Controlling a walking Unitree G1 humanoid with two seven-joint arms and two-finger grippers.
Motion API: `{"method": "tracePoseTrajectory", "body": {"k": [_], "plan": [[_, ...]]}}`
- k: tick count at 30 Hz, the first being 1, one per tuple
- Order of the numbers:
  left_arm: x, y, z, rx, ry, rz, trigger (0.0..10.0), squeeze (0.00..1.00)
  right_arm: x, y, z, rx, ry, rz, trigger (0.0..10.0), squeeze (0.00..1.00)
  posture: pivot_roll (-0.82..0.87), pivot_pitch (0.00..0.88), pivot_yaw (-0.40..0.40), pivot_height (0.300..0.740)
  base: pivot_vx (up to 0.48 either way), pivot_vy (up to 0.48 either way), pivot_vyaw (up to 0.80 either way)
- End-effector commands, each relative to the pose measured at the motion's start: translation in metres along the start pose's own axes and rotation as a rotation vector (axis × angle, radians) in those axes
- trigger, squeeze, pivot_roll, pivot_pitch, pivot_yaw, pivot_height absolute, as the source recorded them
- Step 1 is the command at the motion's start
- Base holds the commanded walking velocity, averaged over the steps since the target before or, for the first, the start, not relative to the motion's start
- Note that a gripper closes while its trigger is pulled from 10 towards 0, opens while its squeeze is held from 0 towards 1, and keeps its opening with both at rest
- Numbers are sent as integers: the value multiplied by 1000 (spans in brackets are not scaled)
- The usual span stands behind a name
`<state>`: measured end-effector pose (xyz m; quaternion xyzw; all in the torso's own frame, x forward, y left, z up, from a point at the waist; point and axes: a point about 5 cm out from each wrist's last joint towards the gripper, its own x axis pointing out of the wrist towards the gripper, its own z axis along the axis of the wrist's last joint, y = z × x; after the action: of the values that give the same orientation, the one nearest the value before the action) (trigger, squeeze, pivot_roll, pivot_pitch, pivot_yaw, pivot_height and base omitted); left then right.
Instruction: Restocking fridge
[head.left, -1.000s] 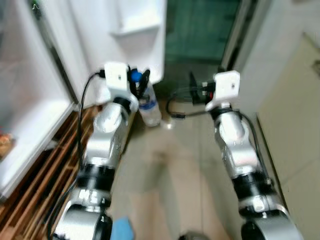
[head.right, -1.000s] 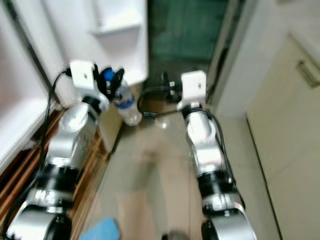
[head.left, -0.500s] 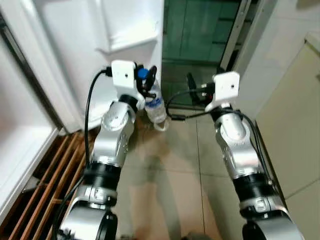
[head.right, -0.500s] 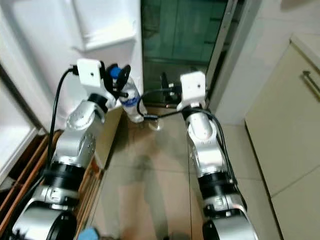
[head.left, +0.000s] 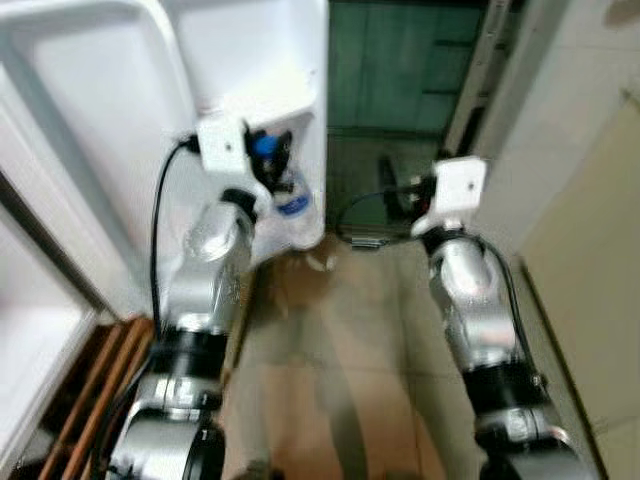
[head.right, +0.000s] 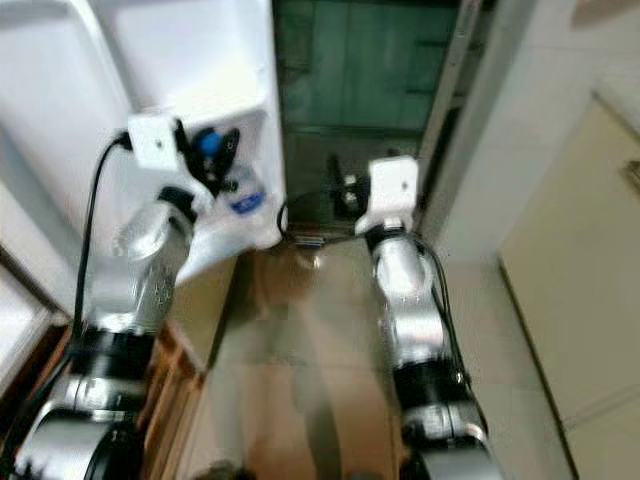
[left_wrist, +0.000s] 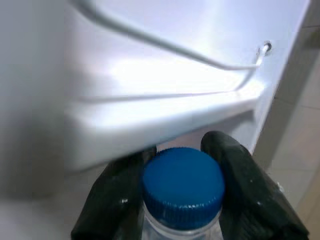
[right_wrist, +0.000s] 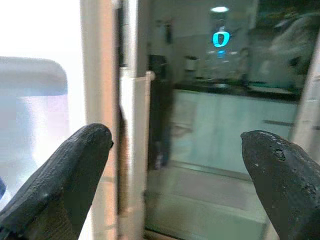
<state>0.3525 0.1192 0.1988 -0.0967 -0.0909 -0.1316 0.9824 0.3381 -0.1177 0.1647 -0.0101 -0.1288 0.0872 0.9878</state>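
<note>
Nearest the camera, 2 silver arms reach forward over a beige tiled floor (head.left: 330, 350), with wooden slats (head.left: 75, 385) low on the robot's left. The left hand (head.left: 272, 158) is raised in front of the open white fridge door (head.left: 250, 60), its 2 black fingers (left_wrist: 247, 185) pinching the neck of a clear water bottle (head.left: 292, 200) just under its blue cap (left_wrist: 182, 181). The bottle hangs upright with its blue label facing out, just in front of the lower door shelf (left_wrist: 165, 115); a thin wire rail (left_wrist: 165, 47) runs across the door above that shelf. The right hand (head.left: 388, 190) is held out level near the door's edge, its fingers (right_wrist: 65, 170) spread wide with nothing between them. Beyond both hands stands a dark green glass panel (head.left: 400, 60) in a pale frame.
</note>
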Motion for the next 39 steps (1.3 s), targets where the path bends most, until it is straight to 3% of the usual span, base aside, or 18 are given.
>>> {"method": "tracePoseTrajectory", "body": {"k": [1,19,26,32,39], "plan": [[-1,-4,7,13,-25,-14,10000,0,-2,-3,2,-5,-2,-10,10000,0,-164,0,32,732,0,0,706],[0,-7,15,8,-36,-55,10000,0,0,-3,4,2,-18,-15,10000,0,-166,0,48,732,0,0,684],[3,-13,23,-2,-58,-75,10000,0,2,-6,7,7,-33,-35,10000,0,-167,0,54,732,0,0,0],[8,-21,42,80,-177,-84,10000,0,4,-7,9,9,-47,-42,10000,0,-168,0,54,732,0,0,0],[31,-31,66,152,-271,-131,10000,0,1,-5,9,11,-53,-44,10000,0,-179,0,71,732,0,0,0]]}}
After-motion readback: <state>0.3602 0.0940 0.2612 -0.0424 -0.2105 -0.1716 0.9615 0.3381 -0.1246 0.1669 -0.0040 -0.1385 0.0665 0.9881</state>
